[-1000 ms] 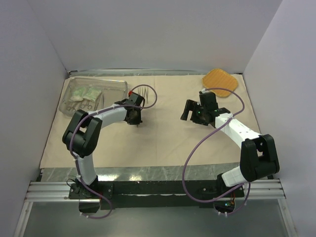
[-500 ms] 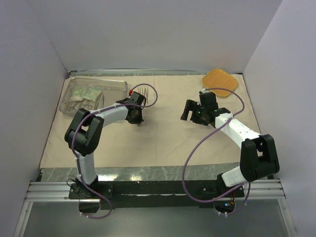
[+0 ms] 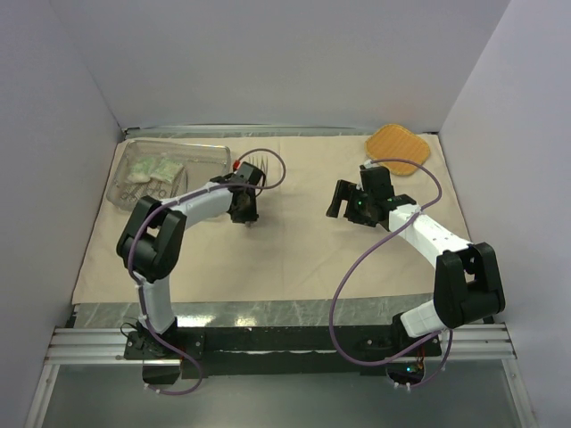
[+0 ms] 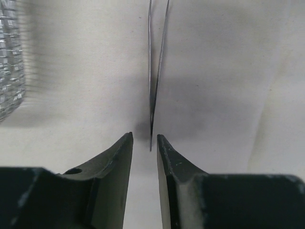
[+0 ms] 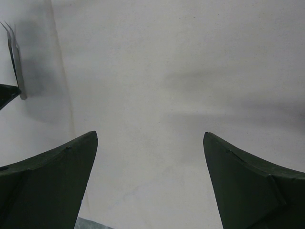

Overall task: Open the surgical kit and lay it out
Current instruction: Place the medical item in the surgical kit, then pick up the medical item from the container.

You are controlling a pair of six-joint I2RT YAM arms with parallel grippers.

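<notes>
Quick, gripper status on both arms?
Left gripper: slightly open, tweezers loose between its tips.
Right gripper: wide open, holding nothing.

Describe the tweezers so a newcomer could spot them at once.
On the big beige wrapping cloth, find the wire-mesh tray in the far left corner. Just right of it, at the tip of the left gripper, are the tweezers: two thin steel blades joined at one end.

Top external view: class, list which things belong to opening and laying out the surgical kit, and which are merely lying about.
Belong to the job: beige wrapping cloth; wire-mesh tray; green-white packets; thin steel tweezers.
Just lying about: orange woven pad.
</notes>
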